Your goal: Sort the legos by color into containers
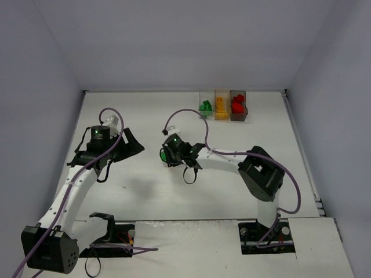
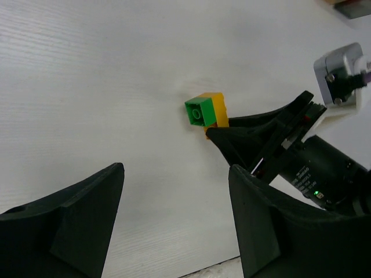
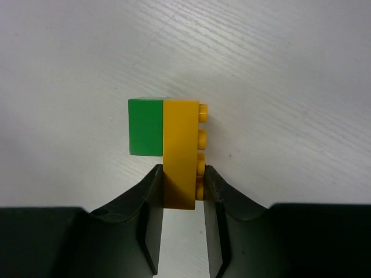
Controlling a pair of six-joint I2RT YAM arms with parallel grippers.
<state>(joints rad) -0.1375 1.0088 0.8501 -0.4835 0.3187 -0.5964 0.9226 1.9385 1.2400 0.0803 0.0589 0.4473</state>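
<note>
Right gripper (image 3: 182,180), mid-frame in the top view, jaws closed on the lower end of a yellow-orange brick (image 3: 181,139) that has a green brick (image 3: 146,127) joined to its left side. Left gripper (image 2: 174,231), to its left, spread wide and empty. The containers (image 1: 223,105), holding sorted legos (image 1: 237,105), stand right of centre at the upper edge of the table (image 1: 145,191).

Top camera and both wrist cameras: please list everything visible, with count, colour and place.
containers: three joined, clear, orange-tinted, dark; far table edge
green legos: count unclear; left box
yellow-orange legos: count unclear; middle box
red legos: count unclear; right box
yellow-orange brick: one; mid-table, gripped
green brick: one; stuck to it
table: one, white
cables: purple; along arms
left gripper: black, open, empty
right gripper: black, shut on yellow-orange brick
</note>
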